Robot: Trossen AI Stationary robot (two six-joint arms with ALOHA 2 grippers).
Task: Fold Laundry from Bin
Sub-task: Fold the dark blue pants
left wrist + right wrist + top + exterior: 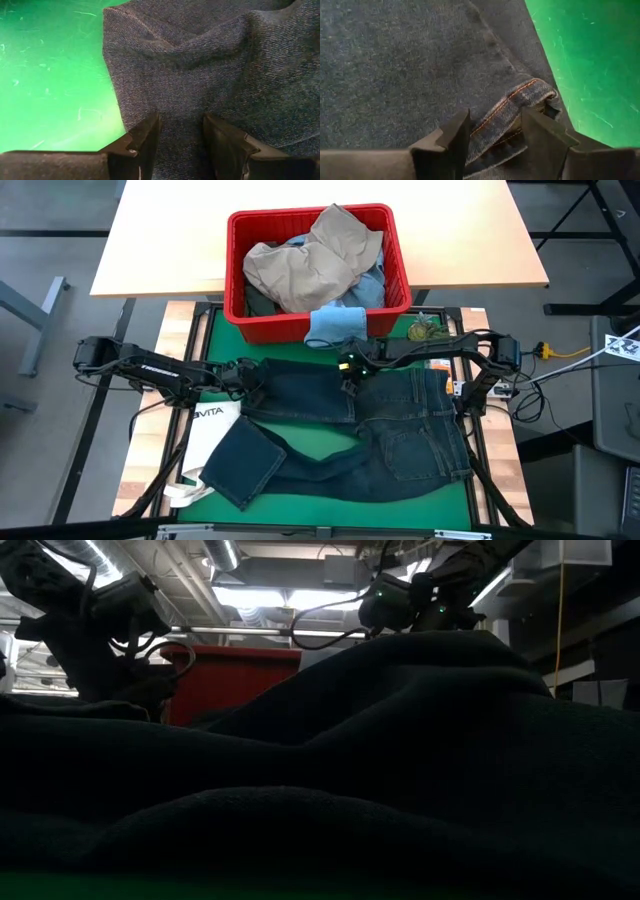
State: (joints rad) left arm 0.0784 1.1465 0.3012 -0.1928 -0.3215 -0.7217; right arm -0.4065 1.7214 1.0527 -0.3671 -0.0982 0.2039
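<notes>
dark denim (400, 770) is filling the foreground in rumpled folds; the red bin (235, 680) is showing behind, arms overhead.

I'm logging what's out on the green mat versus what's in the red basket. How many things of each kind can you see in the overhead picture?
Dark navy jeans on the mat: 1
White tote bag on the mat: 1
Red bin: 1
Khaki garment in the bin: 1
Light blue garments, jeans in the bin and a cloth over its rim: 2
Total: 6; anything buried deeper in the bin can't be counted.
</notes>
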